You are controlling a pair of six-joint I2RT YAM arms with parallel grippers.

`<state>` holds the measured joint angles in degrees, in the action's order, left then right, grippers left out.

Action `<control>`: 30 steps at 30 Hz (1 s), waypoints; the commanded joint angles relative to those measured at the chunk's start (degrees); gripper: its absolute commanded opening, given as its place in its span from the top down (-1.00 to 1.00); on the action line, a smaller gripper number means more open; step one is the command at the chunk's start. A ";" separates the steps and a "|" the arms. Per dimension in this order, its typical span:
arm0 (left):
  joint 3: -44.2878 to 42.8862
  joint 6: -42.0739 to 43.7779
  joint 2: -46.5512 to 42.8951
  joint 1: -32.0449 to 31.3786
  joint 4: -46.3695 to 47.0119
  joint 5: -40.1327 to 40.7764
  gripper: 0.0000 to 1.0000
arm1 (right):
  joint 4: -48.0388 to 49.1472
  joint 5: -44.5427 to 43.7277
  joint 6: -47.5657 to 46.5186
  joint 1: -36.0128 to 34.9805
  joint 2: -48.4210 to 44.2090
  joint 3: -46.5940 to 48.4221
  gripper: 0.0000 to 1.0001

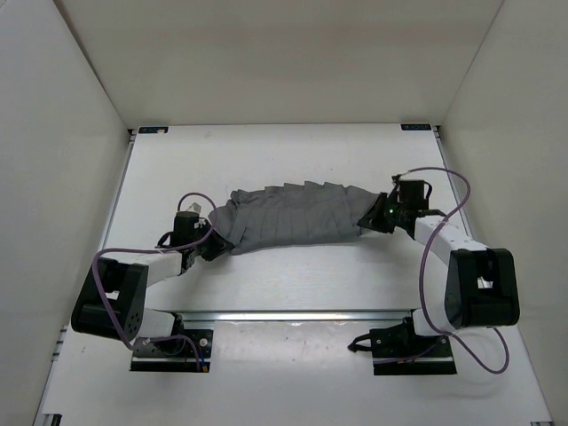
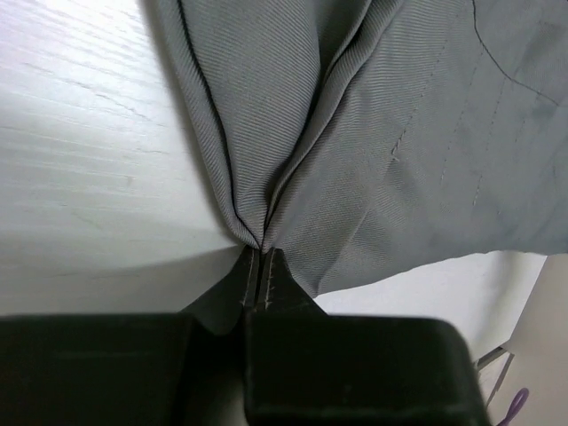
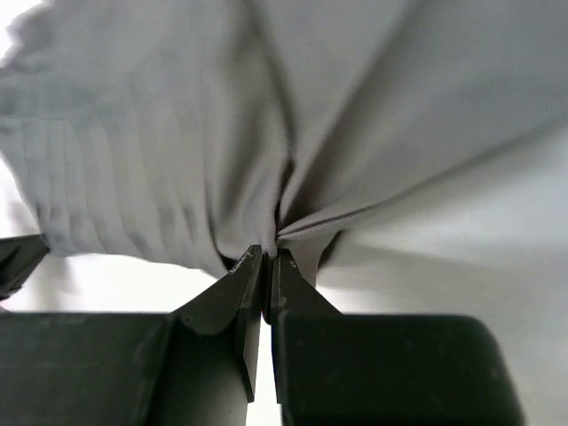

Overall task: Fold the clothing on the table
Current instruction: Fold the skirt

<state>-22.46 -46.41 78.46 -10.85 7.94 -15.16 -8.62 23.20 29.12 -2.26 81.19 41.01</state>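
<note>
Now, left gripper [image 2: 260, 253]: its jaws are pressing fully together, nipping a bunched fold at the garment's left end.
Right gripper [image 3: 266, 255]: it is clamping shut the same way on a gathered pinch of cloth at the right end, with fabric fanning out from the tips.
Clothing [image 1: 288, 217]: the gray pleated piece is lying across the middle of the table, curving in a shallow arc between the two grips, with pleats showing along its far edge.
Table [image 1: 293, 280]: bare white surface is showing on the near side of the cloth.
Step in hand: from where I'm standing, both ends look gripped, with the right one ready for lifting over into a fold.
Doing it well: the left gripper should be holding its end down while the right arm carries the right end over to the left, keeping the cloth smooth so the pleats are not bunching. The right arm should be laying edge squarely over edge before letting go.
</note>
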 commanded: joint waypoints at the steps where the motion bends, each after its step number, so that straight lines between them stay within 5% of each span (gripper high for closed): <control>1: 1.62 0.27 1.09 -1.10 0.49 2.51 1.00 | -5.15 -0.35 -6.78 -2.39 -0.95 11.08 1.00; 6: 3.56 -0.52 -0.49 -0.31 2.17 1.62 1.00 | -14.99 7.37 -11.71 -10.89 9.13 35.31 1.00; 10: 3.74 -0.96 -1.90 -0.13 2.25 0.92 1.00 | -19.06 4.32 -12.69 -22.23 16.36 48.08 1.00; 20: 4.35 -0.52 -4.01 0.57 1.28 0.57 1.00 | -13.89 6.51 -9.18 -41.14 29.64 53.64 1.00; 30: 6.64 0.01 -5.33 0.22 2.25 -0.48 1.00 | -14.75 8.97 -8.65 -45.55 40.88 61.55 1.00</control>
<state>-17.54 -47.57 74.63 -10.28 11.88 -15.44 -24.58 31.11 19.99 -46.96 121.47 98.28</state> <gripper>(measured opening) 0.027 0.030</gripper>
